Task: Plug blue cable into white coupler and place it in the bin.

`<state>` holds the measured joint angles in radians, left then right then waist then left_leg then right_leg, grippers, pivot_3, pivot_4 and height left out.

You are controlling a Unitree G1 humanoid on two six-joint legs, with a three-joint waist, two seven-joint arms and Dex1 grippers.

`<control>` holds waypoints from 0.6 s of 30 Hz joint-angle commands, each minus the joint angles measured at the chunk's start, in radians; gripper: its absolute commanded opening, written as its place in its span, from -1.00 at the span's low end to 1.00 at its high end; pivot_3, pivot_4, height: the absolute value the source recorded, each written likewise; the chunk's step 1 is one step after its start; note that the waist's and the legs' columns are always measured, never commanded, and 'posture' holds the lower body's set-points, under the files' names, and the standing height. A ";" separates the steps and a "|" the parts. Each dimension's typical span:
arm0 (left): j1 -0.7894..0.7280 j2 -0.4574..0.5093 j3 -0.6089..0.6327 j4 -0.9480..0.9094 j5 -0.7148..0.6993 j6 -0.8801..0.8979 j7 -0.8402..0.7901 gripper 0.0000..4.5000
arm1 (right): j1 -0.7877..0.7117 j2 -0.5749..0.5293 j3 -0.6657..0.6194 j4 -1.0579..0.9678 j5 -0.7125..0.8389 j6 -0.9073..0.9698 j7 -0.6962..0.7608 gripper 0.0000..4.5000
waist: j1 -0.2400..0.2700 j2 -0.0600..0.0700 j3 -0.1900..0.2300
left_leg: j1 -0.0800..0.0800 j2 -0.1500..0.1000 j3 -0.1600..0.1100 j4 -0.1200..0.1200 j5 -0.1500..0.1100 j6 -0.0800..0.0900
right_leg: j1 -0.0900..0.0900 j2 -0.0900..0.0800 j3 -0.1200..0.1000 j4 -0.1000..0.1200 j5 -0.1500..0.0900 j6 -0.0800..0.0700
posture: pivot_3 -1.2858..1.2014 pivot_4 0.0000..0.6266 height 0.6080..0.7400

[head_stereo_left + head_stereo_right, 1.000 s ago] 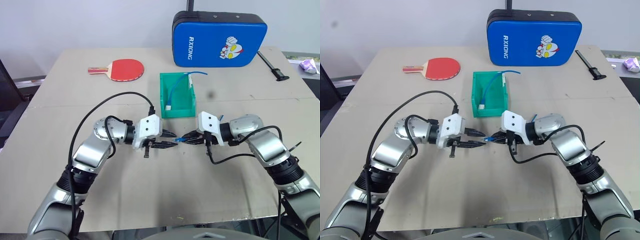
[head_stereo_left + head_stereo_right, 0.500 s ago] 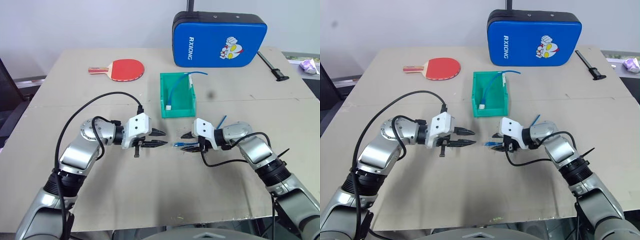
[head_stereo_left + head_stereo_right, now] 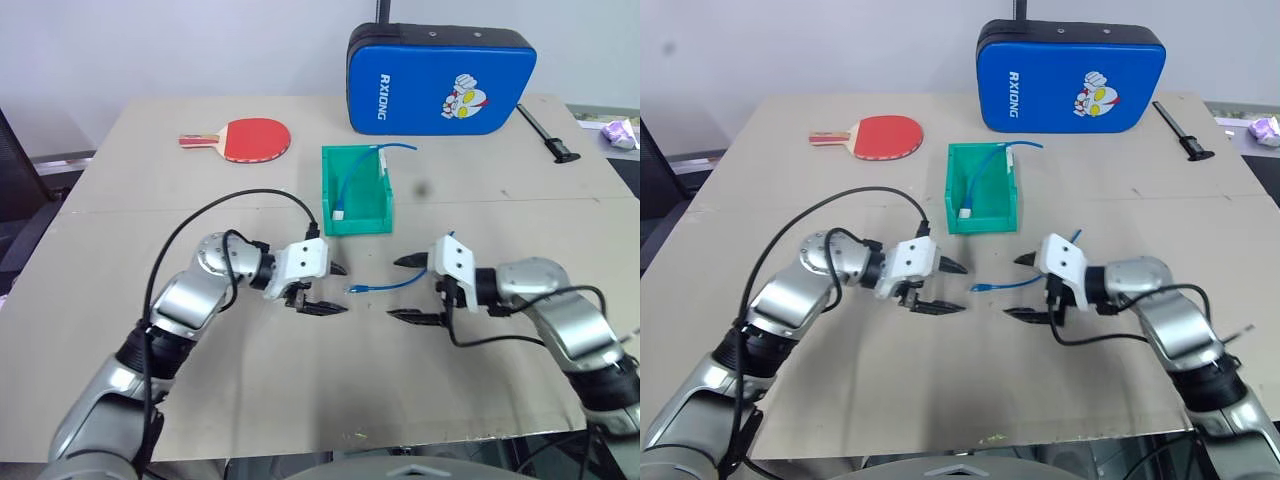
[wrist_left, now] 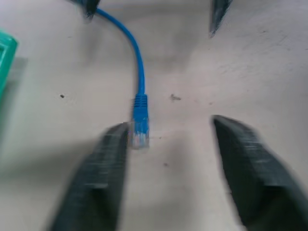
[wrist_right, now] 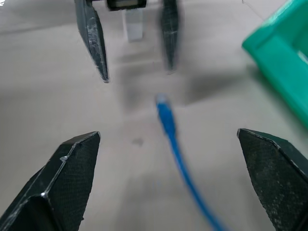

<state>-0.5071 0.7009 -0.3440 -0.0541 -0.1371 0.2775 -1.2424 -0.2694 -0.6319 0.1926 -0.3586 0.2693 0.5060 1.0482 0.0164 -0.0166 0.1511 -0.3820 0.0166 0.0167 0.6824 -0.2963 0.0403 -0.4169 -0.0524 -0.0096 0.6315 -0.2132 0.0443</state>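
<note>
Facing each other across the table [image 3: 120,330], the left gripper [image 3: 328,288] and right gripper [image 3: 412,289] both stand spread wide, as if lining up on the loose blue cable [image 3: 385,285] lying flat between them, held by neither. Behind them, the green bin [image 3: 355,218] already holds another blue cable [image 3: 345,182] with a pale plug. By the left gripper's fingertips sits the loose cable's plug.

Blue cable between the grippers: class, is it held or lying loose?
Loose. The blue cable lies on the table; both grippers' fingers stand apart, clear of it.
</note>
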 commanded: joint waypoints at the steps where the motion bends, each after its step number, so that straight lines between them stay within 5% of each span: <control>1: -0.027 -0.029 -0.056 0.038 0.066 -0.027 0.009 0.93 | 0.116 -0.043 -0.109 -0.138 0.071 0.059 -0.041 1.00 | -0.002 0.000 0.000 | 0.000 0.000 0.000 0.000 0.000 0.000 | 0.000 0.000 0.000 0.000 0.000 0.000 | 0.03 -0.52 0.82; 9: -0.049 -0.082 -0.101 0.139 0.147 -0.084 0.034 0.83 | 0.365 -0.031 -0.266 -0.226 0.134 0.004 -0.123 1.00 | -0.003 0.000 0.000 | 0.003 0.000 -0.001 0.001 0.000 0.000 | 0.003 0.000 0.002 0.000 0.000 0.000 | 0.03 -0.52 0.82; 11: -0.058 -0.089 -0.103 0.169 0.157 -0.101 0.035 0.61 | 0.406 -0.017 -0.290 -0.229 0.145 -0.030 -0.130 1.00 | 0.000 -0.001 -0.001 | 0.004 0.000 -0.001 0.002 0.000 0.000 | 0.004 0.000 0.002 0.000 0.000 0.000 | 0.03 -0.52 0.82; 18: -0.078 -0.083 -0.103 0.207 0.157 -0.119 0.001 -0.85 | 0.435 -0.023 -0.291 -0.219 0.135 -0.079 -0.164 1.00 | -0.004 -0.002 -0.002 | 0.005 -0.001 -0.002 0.004 0.000 0.001 | 0.006 0.000 0.005 0.000 0.000 0.000 | 0.03 -0.52 0.82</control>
<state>-0.5892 0.6037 -0.4397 0.1320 -0.0027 0.1496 -1.2280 0.1699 -0.6476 -0.0633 -0.5490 0.3970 0.4514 0.8949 0.0120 -0.0187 0.1488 -0.3771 0.0157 0.0154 0.6861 -0.2961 0.0409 -0.4113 -0.0516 -0.0036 0.6317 -0.2132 0.0450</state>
